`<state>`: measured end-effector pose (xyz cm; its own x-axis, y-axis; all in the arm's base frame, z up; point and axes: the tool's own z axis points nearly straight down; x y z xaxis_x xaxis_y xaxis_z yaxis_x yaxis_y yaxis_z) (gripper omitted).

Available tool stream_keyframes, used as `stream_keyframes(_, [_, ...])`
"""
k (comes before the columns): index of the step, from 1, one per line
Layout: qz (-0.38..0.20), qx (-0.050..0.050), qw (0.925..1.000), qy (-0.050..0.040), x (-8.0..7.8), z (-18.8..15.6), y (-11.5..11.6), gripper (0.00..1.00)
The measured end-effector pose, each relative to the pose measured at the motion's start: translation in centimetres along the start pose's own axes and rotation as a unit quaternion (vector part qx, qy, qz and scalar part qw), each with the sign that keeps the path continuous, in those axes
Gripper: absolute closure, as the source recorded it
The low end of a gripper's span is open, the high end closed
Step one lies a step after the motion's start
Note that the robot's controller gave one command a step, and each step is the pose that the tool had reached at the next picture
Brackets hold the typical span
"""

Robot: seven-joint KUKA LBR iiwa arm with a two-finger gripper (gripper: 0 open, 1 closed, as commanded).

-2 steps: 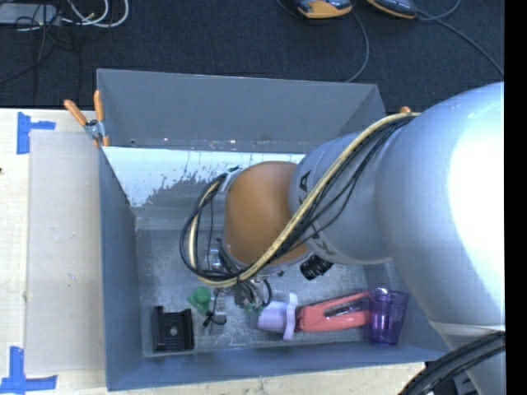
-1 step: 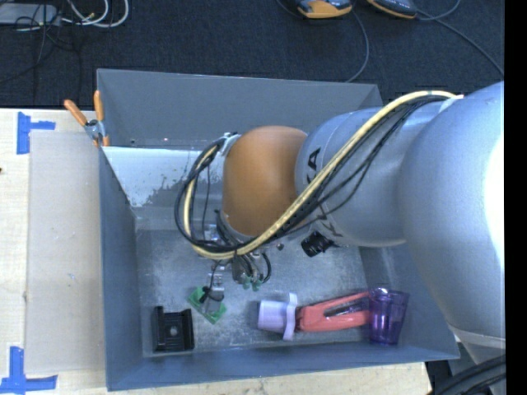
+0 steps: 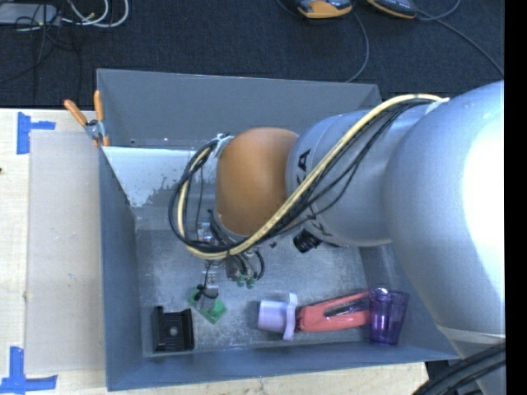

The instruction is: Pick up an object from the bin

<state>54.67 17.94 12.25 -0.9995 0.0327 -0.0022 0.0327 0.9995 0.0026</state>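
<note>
Gripper (image 3: 207, 293) stands low in the lower-left centre of the frame, right over a small green piece (image 3: 215, 309) on the bin (image 3: 123, 245) floor. Whether it is open or closed cannot be told. A black square block (image 3: 172, 329) lies near on the left, a lilac-white cylinder (image 3: 276, 315) near on the right.

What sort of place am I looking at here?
Probably a robotics lab test bench: a robot arm reaches into a grey metal bin of odd small things, such as a purple cup and black block, and loose cables lie beyond.
</note>
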Motion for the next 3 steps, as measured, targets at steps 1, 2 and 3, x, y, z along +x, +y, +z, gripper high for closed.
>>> stream_keyframes(1, [0.069,0.003,0.9976,0.0079,0.4,3.3,-0.9,0.0])
stream_keyframes(2, [0.077,0.002,0.997,0.0044,1.0,4.5,-2.2,0.0])
stream_keyframes(3, [0.043,0.003,0.9991,0.0064,1.9,4.8,-2.5,0.0])
